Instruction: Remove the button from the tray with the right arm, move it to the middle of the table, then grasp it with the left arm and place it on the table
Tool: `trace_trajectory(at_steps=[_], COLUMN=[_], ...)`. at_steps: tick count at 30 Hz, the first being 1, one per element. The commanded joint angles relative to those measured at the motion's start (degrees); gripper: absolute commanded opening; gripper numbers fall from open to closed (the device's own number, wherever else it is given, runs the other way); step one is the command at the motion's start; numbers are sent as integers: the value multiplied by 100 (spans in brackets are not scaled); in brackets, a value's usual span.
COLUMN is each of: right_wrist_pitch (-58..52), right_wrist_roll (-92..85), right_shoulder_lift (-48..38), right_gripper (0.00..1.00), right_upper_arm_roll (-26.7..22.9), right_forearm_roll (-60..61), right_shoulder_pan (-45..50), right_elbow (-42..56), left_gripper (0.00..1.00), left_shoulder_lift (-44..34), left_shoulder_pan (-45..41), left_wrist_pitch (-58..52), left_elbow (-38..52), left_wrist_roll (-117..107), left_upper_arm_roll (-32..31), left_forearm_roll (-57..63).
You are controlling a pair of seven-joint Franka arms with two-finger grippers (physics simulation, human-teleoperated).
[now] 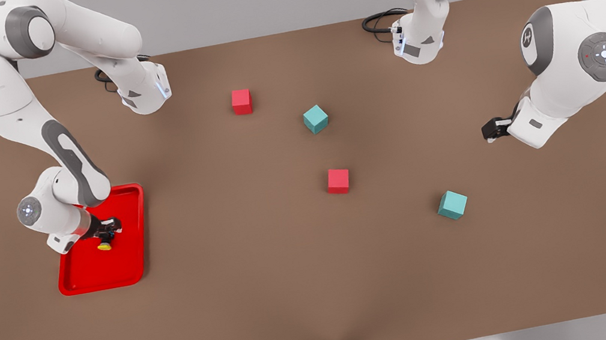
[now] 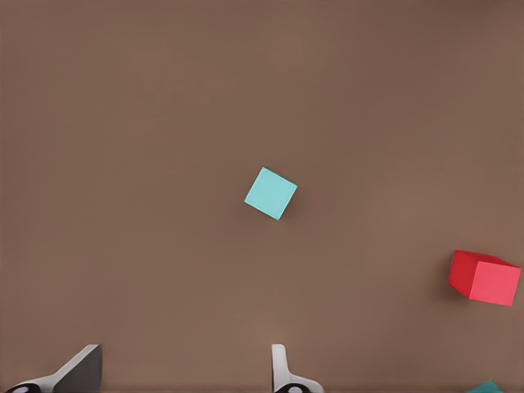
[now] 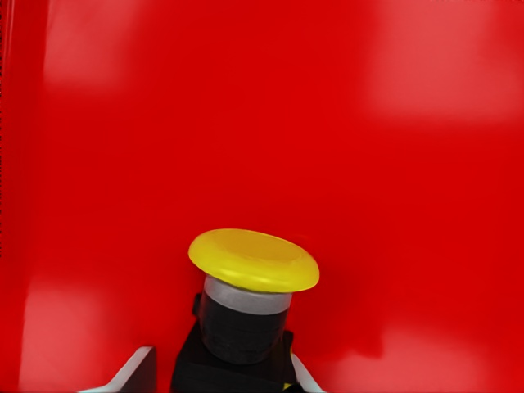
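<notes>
The yellow-capped button (image 3: pixel 254 260) with its black base sits over the red tray (image 1: pixel 82 275) at the front view's left. My right gripper (image 1: pixel 109 228) reaches down into the tray. Its fingers (image 3: pixel 137 370) stand on either side of the button's black base, shut on it. The button (image 1: pixel 104 245) shows as a small yellow disc just below the fingertips. My left gripper (image 1: pixel 493 129) hangs above the brown table (image 1: pixel 250 300) at the front view's right, waiting. Its fingers (image 2: pixel 82 370) are spread wide and hold nothing.
Two red cubes (image 1: pixel 241 101) (image 1: pixel 338 181) and two teal cubes (image 1: pixel 315 118) (image 1: pixel 452 204) lie scattered around the table's middle. Below the left gripper are a teal cube (image 2: pixel 271 193) and a red cube (image 2: pixel 485 278).
</notes>
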Motion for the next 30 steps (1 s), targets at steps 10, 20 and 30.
trace_trajectory(at_steps=[10, 20, 30], right_wrist_pitch=[-29, -337, -1892], right_wrist_roll=[-115, -97, 1247], right_shoulder_lift=[-17, -123, -132], right_gripper=[39, 40, 44], right_upper_arm_roll=[16, 279, 658], right_forearm_roll=[-61, -52, -78], right_shoulder_pan=[34, 149, 1326], right_elbow=[54, 467, 2260], left_gripper=[100, 100, 100], left_shoulder_lift=[-6, -6, -6], left_shoulder_pan=[0, 0, 0], left_wrist_pitch=[-3, -3, -38], left_elbow=[9, 9, 9], left_wrist_roll=[-13, -5, -5], left_upper_arm_roll=[1, 1, 1], left_forearm_roll=[3, 3, 3])
